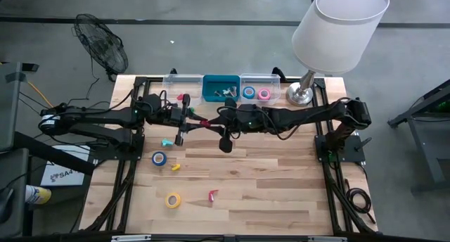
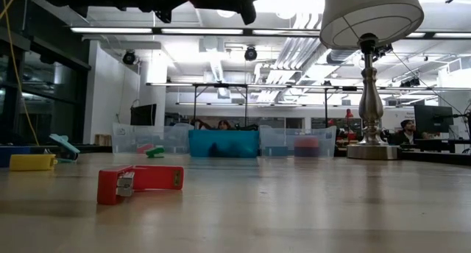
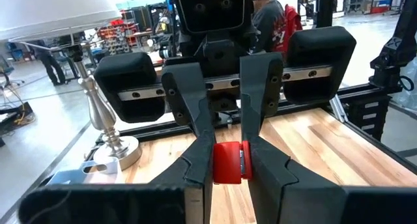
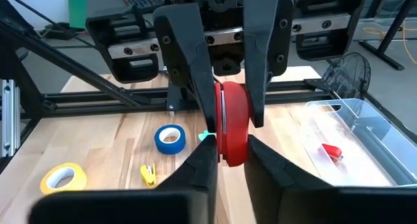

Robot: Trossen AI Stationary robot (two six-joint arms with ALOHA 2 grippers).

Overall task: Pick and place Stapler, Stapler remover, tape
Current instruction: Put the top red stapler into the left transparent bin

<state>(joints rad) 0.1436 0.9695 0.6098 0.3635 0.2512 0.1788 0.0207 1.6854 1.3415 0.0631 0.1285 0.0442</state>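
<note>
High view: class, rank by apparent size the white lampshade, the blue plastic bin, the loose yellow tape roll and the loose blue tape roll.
1. White lampshade, though it sits nearer the camera.
2. Blue plastic bin.
3. Yellow tape roll and blue tape roll on the wood: too alike to rank.

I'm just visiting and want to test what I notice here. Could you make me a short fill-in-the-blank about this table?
1. Both grippers, left gripper and right gripper, grip one object coloured ____.
2. The middle bin at the table's back edge is coloured ____.
3. The lamp stands on the robot's ____ side.

Missing words: red; blue; right
</note>
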